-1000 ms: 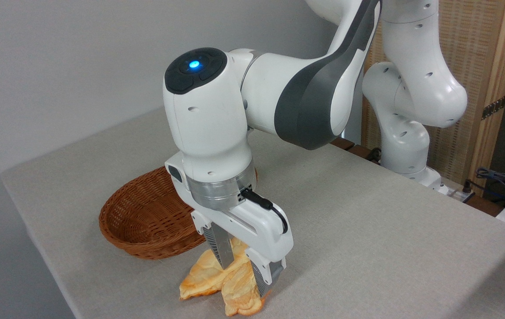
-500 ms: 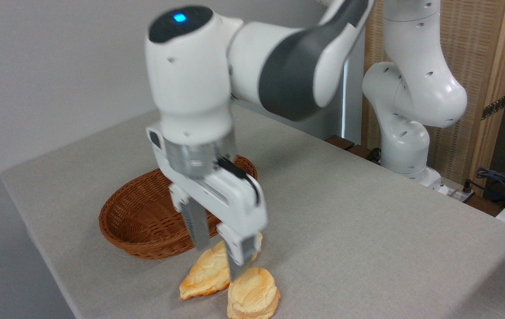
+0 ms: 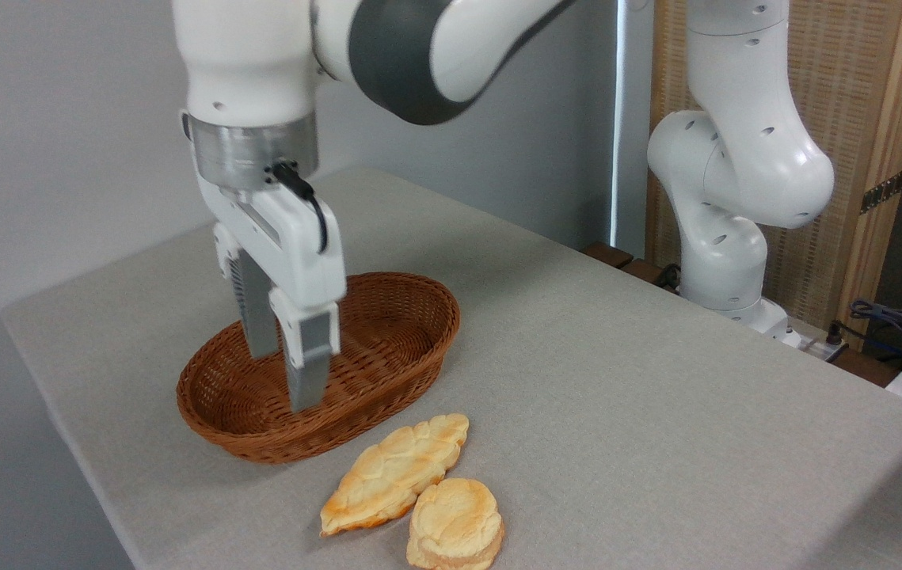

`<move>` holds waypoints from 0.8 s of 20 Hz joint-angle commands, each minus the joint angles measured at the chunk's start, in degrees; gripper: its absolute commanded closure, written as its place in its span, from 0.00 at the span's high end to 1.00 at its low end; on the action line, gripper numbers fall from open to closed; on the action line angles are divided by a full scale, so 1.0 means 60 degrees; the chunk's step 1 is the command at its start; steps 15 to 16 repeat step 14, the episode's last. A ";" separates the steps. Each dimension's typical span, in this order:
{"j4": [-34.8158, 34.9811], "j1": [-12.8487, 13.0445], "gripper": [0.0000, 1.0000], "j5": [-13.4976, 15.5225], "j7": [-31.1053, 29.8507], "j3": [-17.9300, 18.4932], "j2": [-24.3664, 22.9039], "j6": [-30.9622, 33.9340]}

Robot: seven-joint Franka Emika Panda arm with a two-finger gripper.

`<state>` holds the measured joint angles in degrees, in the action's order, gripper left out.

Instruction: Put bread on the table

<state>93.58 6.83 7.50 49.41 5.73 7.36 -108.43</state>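
Observation:
The bread (image 3: pixel 454 525), a small round lumpy bun with toasted edges, lies on the grey-beige table (image 3: pixel 656 412). It touches the long braided bread (image 3: pixel 395 473) on its left. My gripper (image 3: pixel 284 378) hangs open above the wicker basket (image 3: pixel 411 317), up and to the left of the bun. Nothing is between its fingers (image 3: pixel 310 372).
The brown oval basket holds nothing that I can see. The arm's white base (image 3: pixel 724 261) stands at the table's back right, with cables (image 3: pixel 894 324) beyond it. The table's front-left edge runs well away from both breads.
The gripper let go of the bun, which now lies flat on the table. It then rose and moved left and back until it was over the basket.

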 commanded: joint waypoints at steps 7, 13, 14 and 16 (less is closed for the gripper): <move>-0.0069 -0.0054 1.00 -0.0093 -0.1585 -0.0486 -0.0290 0.0522; -0.0084 -0.0054 1.00 -0.0093 -0.1555 -0.0500 -0.0261 0.0332; -0.0070 -0.0054 1.00 -0.0093 -0.1541 -0.0515 -0.0261 0.0332; -0.0070 -0.0054 1.00 -0.0093 -0.1541 -0.0515 -0.0261 0.0332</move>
